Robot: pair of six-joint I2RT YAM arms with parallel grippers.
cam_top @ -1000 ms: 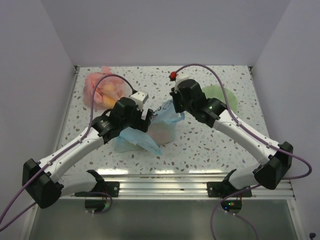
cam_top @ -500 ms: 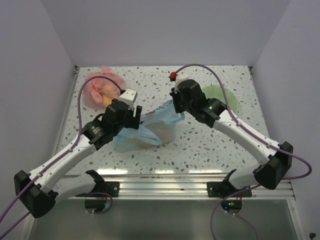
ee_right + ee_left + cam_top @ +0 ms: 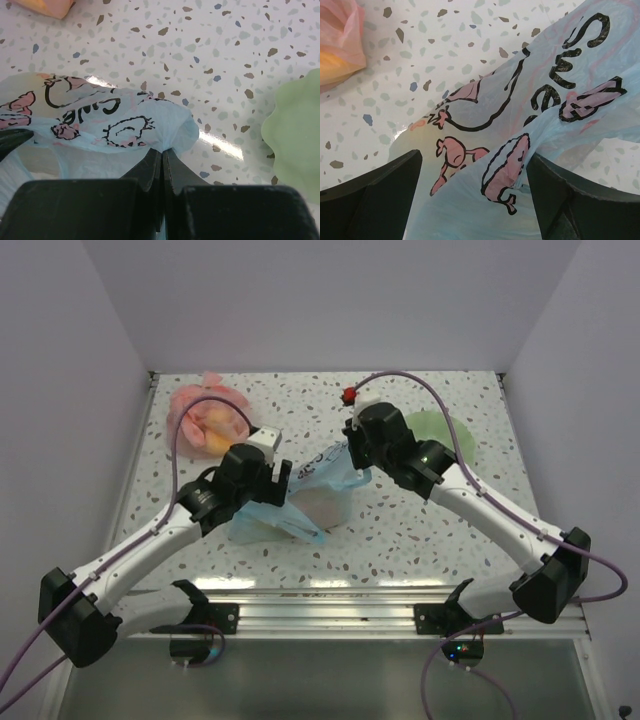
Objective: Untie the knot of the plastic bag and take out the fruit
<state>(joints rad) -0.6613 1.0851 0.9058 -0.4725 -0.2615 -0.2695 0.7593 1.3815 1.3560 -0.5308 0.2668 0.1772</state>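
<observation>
The light-blue plastic bag (image 3: pixel 305 502) with printed lettering lies mid-table between the arms. It fills the left wrist view (image 3: pixel 520 125), and its printed film shows in the right wrist view (image 3: pixel 100 120). A pale peach fruit shape shows faintly through the film (image 3: pixel 325 505); the other fruits are hidden. My right gripper (image 3: pixel 163 150) is shut on a pinched fold of the bag at its upper right edge (image 3: pixel 352 462). My left gripper (image 3: pixel 475 185) is open, its fingers (image 3: pixel 380 195) on either side of the bag film, over the bag's left part (image 3: pixel 265 490).
A pink-red bag (image 3: pixel 208 420) with orange-yellow fruit inside lies at the back left, also at the left wrist view's corner (image 3: pixel 340 45). A pale green plate (image 3: pixel 440 430) sits at the right, also in the right wrist view (image 3: pixel 295 135). Grey walls enclose the speckled table (image 3: pixel 420 530).
My left arm moved slightly to the left and is still over the bag's left part. The bag has shifted and bunched slightly. My right gripper has kept its hold.
</observation>
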